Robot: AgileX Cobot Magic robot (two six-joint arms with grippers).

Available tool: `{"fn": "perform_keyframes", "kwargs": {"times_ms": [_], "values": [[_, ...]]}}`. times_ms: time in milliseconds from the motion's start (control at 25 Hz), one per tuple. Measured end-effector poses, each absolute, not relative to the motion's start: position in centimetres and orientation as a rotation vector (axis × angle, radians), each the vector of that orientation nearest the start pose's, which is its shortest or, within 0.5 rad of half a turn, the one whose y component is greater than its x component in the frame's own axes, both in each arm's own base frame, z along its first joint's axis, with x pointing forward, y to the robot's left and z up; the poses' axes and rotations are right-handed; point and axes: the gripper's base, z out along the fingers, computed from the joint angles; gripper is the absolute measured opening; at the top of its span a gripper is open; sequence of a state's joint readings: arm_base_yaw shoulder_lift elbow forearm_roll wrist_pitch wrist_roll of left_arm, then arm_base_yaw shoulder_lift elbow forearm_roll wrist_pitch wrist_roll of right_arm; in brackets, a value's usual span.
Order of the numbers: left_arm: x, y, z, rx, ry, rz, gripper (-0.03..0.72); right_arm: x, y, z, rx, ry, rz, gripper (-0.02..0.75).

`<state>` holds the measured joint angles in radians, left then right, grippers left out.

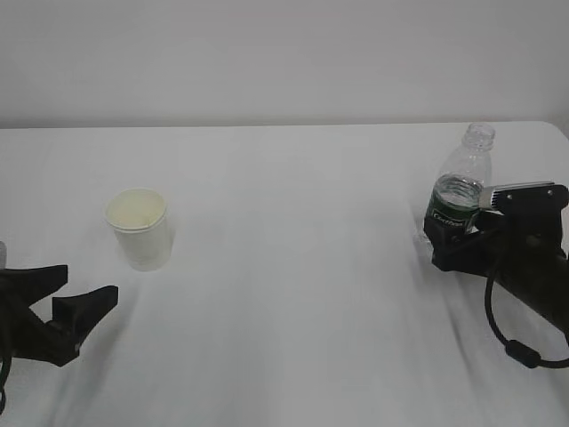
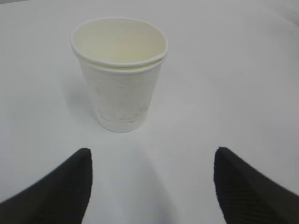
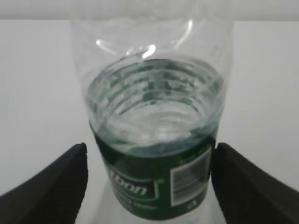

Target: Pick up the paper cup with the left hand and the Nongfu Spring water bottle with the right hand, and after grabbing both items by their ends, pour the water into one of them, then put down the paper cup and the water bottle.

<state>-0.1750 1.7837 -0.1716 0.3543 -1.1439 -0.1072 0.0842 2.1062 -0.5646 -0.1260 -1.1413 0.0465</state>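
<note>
Left tool (image 1: 76,307): jaws spread wide, nothing between them, low over the desk (image 1: 302,267). The paper cup (image 1: 140,229) stands upright just ahead of it, toward the far wall and a little to the inside. In the left wrist view the paper cup (image 2: 119,74) sits dead ahead of the gap, slightly left of its centre line, clear of both fingertips (image 2: 77,179). Cup axis vertical, mouth up, apparently empty. Judgement: a straight advance along the tool's own line should bring the jaws around the cup wall; a small leftward correction may help.

Right tool (image 1: 484,233): jaws spread, set to either side of the C'estbon water bottle (image 1: 460,191), at the height of its green label. Right wrist view shows the bottle (image 3: 154,140) filling the gap, fingers (image 3: 243,186) flanking the label; whether the pads touch the plastic I cannot tell. Bottle upright, capless, water partway up.

Relative to the cup, the bottle stands far right across the desk. Each arm is nearest its own object; the right is further along.
</note>
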Motion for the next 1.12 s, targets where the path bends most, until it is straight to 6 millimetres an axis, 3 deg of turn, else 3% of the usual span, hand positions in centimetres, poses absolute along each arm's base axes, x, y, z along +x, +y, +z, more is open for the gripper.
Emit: {"fn": "perform_keyframes", "kwargs": {"times_ms": [280,880,1120], "values": [[20.2,-6.5,10.7,0.426,1.93,-0.403,0.587,32.6,3.8,7.8,-0.163,1.832,0.16,0.629],[20.4,-6.5,10.8,0.426,1.922,-0.402,0.587,33.4,3.8,8.3,-0.16,1.8,0.158,0.627],[20.4,-6.6,10.8,0.435,1.921,-0.408,0.587,33.2,3.8,6.1,-0.16,1.863,0.161,0.622]]}}
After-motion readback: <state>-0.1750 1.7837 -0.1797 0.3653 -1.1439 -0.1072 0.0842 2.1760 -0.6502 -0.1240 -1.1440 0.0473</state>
